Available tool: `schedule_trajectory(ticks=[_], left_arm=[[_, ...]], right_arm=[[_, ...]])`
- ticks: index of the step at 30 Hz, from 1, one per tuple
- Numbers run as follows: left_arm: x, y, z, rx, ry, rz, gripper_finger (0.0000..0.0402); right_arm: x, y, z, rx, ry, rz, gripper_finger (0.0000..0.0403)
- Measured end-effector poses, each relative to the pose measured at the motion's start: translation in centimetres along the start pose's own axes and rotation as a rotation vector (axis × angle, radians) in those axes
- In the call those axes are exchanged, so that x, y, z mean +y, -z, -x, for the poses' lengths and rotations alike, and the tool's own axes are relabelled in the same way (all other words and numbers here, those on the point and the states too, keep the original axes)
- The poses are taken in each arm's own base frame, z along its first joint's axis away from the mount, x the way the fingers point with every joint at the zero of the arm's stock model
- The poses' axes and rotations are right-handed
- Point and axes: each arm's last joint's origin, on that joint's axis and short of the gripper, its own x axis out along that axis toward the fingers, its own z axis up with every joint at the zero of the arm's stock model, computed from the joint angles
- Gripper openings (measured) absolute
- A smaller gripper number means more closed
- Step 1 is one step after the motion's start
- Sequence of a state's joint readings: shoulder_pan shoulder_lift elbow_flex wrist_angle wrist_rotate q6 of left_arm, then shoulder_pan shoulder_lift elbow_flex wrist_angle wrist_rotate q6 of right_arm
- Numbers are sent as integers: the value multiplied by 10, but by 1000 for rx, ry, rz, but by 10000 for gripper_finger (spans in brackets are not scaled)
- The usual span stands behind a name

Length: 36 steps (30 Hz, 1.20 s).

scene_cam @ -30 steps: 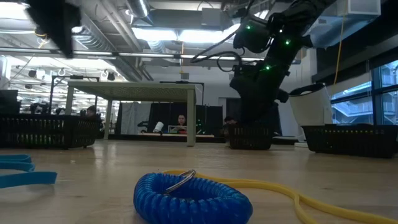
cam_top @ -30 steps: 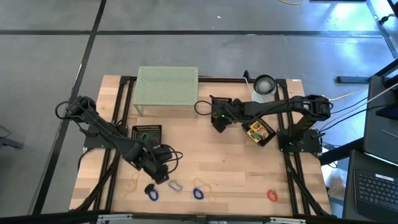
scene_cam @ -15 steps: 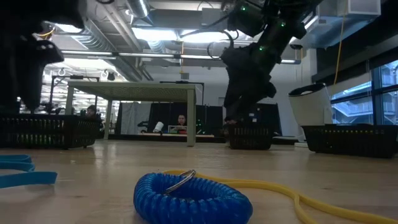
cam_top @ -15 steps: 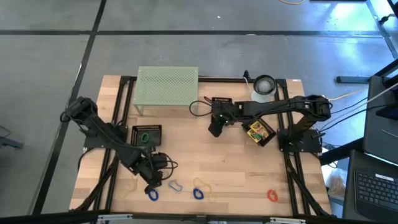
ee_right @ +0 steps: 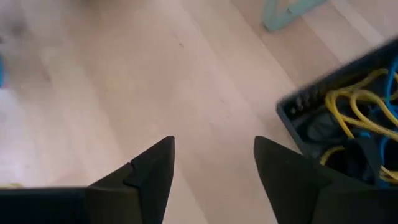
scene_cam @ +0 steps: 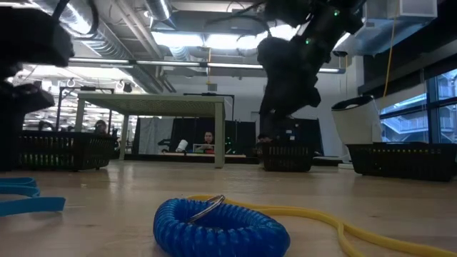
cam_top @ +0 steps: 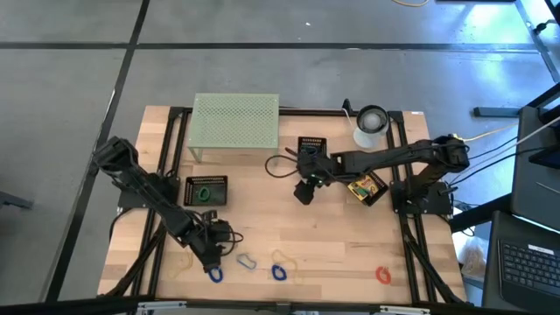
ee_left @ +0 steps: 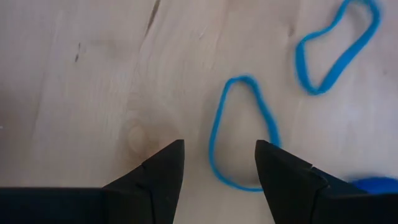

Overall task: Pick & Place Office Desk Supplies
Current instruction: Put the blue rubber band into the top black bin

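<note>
Two thin blue band loops lie flat on the wood in the left wrist view, the nearer one (ee_left: 239, 134) and one farther off (ee_left: 339, 46). My left gripper (ee_left: 219, 155) is open low over the table near its front edge (cam_top: 210, 259). Its fingers stand on either side of the nearer loop's end and I see no touch. A blue coiled loop (cam_top: 214, 273) lies beside it. A second blue coil (scene_cam: 221, 228) lies on a yellow band (scene_cam: 343, 225). My right gripper (cam_top: 304, 191) hangs open over bare wood mid-table (ee_right: 214, 158).
A pale-green mesh stand (cam_top: 234, 127) is at the back. One black basket (cam_top: 206, 190) sits at the left. Another (ee_right: 348, 118), with yellow and blue bands, is near my right gripper. A white roll (cam_top: 371, 122), a crayon box (cam_top: 363, 186) and a red loop (cam_top: 382, 275) lie to the right.
My left gripper has come down and gone toward the table's near edge, ending low over the blue loops. My right gripper has drawn away from the far black basket toward the table's middle.
</note>
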<state>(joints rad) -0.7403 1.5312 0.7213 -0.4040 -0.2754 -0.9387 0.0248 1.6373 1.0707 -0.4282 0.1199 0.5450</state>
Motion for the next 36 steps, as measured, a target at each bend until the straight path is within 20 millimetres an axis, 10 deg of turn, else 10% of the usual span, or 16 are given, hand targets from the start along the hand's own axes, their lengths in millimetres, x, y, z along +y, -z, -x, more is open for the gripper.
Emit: schedule_trajectory(ticks=[11, 18, 25, 36], left_arm=[[11, 13, -10, -27, -78, -120, 184], [9, 14, -16, -1, -69, -160, 109], [3, 14, -20, -12, -11, -227, 12], [-12, -12, 2, -219, -41, -268, 2]], right_arm=[[18, 1, 41, -122, -60, 43, 198], [28, 3, 63, -217, -72, 87, 188], [30, 5, 64, -226, -66, 94, 180], [30, 5, 64, -218, -78, 95, 173]])
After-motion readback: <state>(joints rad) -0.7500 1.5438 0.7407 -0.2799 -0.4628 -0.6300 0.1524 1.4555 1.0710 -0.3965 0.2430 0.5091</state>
